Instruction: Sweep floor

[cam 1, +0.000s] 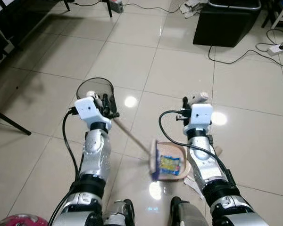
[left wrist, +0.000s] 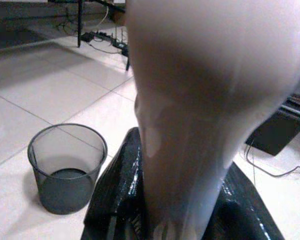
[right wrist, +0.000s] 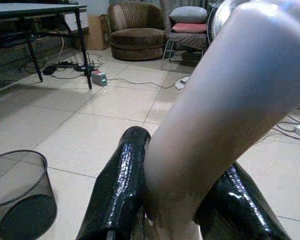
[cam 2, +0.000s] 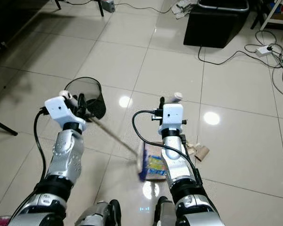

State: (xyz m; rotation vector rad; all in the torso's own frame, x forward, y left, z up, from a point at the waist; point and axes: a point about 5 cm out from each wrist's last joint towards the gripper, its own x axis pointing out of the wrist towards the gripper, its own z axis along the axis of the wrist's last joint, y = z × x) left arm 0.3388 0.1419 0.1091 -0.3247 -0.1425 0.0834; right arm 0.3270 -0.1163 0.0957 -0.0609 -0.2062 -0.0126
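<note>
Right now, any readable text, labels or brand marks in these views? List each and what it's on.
None legible.
Dustpan: a blue and yellow printed wrapper lies in it, print too blurred to read.
Power strip on the floor: no marking can be made out.
Mesh bin, black box: no labels visible.

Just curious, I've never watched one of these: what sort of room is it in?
Probably a living room at home: a brown armchair, a tiled floor with trailing cables, and a mesh wastebasket.

The right arm hides part of the dustpan [cam 1: 169, 162]. Both wrist views blur the handles [left wrist: 200, 100]. The black bin [cam 1: 228, 21] is cut off by the top edge.
</note>
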